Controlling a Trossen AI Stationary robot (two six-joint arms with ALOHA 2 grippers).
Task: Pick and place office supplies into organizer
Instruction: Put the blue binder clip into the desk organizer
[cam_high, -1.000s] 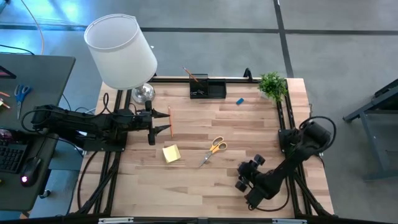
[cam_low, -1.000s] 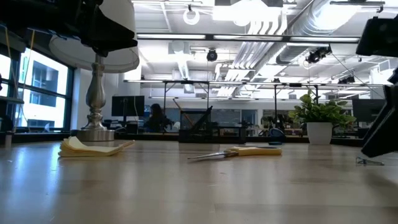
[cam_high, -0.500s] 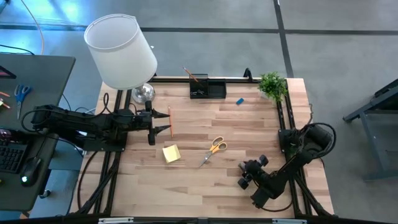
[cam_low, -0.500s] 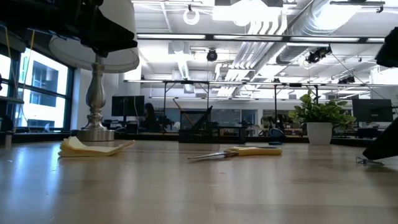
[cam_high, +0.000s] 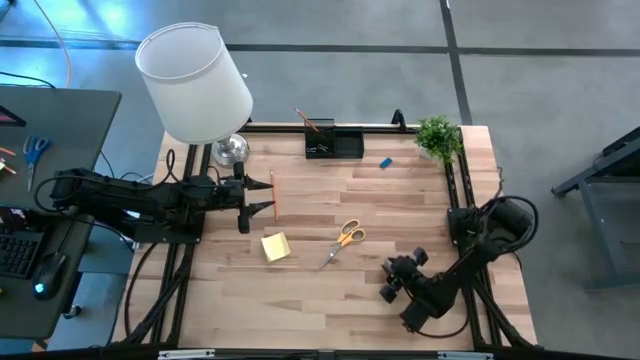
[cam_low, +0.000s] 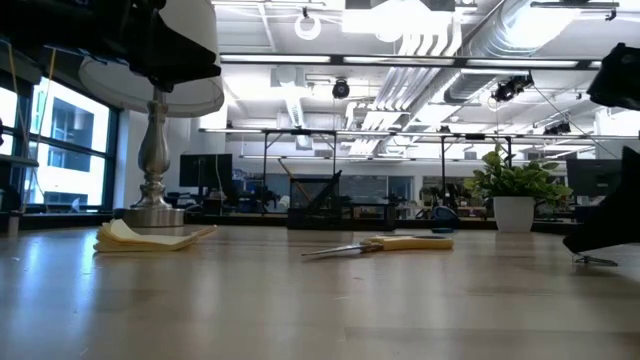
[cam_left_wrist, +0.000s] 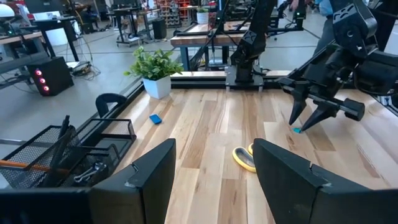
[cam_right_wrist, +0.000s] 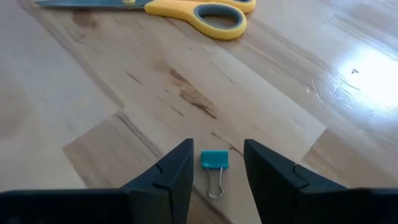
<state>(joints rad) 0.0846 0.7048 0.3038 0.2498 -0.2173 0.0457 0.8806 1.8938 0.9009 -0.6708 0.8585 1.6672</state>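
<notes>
My right gripper (cam_high: 388, 291) hangs low over the near right part of the table, open. In its wrist view the right gripper (cam_right_wrist: 217, 149) has one finger on each side of a small blue binder clip (cam_right_wrist: 215, 160), touching nothing; the clip lies flat on the wood. Orange-handled scissors (cam_high: 345, 239) lie mid-table, with a yellow sticky pad (cam_high: 275, 246) to their left. An orange pencil (cam_high: 272, 194) lies just ahead of my left gripper (cam_high: 246, 206), which is open and waits at the left. The black organizer (cam_high: 333, 143) stands at the far edge, a blue eraser (cam_high: 385, 162) to its right.
A white-shaded lamp (cam_high: 195, 82) stands at the far left corner and a small green plant (cam_high: 437, 134) at the far right. A pencil (cam_high: 307, 122) sticks up out of the organizer. Bare wood (cam_high: 320, 295) lies along the near edge, left of my right gripper.
In the low view my right gripper shifted slightly toward the table's right edge and then came back in toward the clip, staying low over the table. Nothing on the table has moved.
</notes>
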